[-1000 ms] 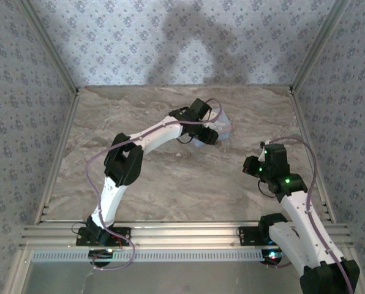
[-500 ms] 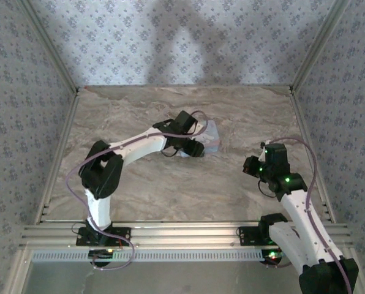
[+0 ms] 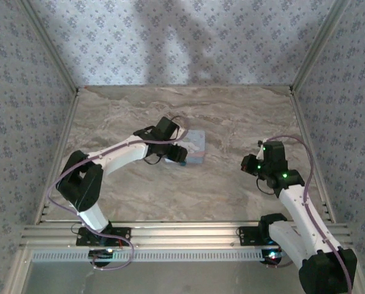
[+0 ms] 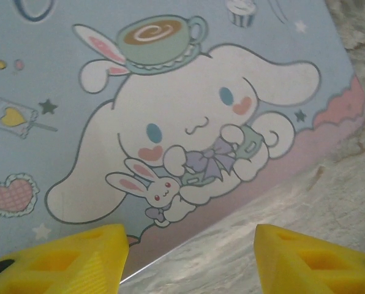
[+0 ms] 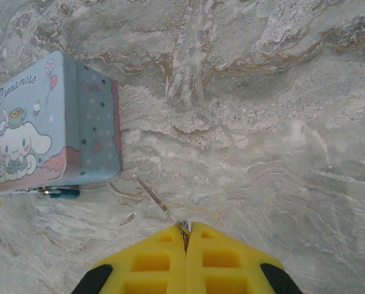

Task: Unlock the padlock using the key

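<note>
Right wrist view: tin (image 5: 41, 128) lettered "Cinnamoro" on marbled table (image 5: 262, 122); right gripper (image 5: 185, 231) pinches key (image 5: 161, 205). Left gripper (image 4: 188, 236): 2 fingers spread apart. Floral-papered walls (image 3: 170, 43).

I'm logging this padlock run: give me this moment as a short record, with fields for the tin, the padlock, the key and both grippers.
tin: pale blue, cartoon print up, flat on the marble table
padlock: small, teal, at the tin's lower edge in the right wrist view
key: thin sliver, aimed towards the tin, tip short of the padlock
right gripper: jaws shut on the key
left gripper: jaws apart, the tin's printed face just ahead of them
</note>
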`<state>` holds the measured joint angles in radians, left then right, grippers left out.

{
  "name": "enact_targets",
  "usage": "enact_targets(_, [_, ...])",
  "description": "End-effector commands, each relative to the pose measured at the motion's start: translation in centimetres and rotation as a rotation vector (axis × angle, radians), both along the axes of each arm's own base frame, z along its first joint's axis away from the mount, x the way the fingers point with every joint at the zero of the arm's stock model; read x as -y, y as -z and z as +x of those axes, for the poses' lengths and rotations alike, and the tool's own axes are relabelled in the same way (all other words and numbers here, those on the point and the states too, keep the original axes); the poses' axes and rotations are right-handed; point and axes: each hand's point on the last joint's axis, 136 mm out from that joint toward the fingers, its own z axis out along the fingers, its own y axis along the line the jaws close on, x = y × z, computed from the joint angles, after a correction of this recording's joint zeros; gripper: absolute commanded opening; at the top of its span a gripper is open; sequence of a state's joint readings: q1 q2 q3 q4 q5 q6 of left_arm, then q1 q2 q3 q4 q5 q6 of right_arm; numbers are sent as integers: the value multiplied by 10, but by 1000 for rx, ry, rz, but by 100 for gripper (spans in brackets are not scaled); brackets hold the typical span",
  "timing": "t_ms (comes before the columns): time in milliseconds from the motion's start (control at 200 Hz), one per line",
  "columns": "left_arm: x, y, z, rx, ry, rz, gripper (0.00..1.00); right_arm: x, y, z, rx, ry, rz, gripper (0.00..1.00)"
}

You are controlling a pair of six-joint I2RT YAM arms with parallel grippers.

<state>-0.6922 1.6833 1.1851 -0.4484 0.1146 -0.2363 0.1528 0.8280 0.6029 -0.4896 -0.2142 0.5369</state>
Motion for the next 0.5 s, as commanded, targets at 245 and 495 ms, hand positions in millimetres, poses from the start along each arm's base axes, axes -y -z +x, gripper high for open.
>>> enact_targets(245, [-39, -2, 11, -21, -72, 19, 62, -31, -16, 9, 65, -147, 86, 0])
enact_targets(495, [-42, -47, 14, 117, -86, -92, 72, -84, -29, 17, 113, -351, 131, 0])
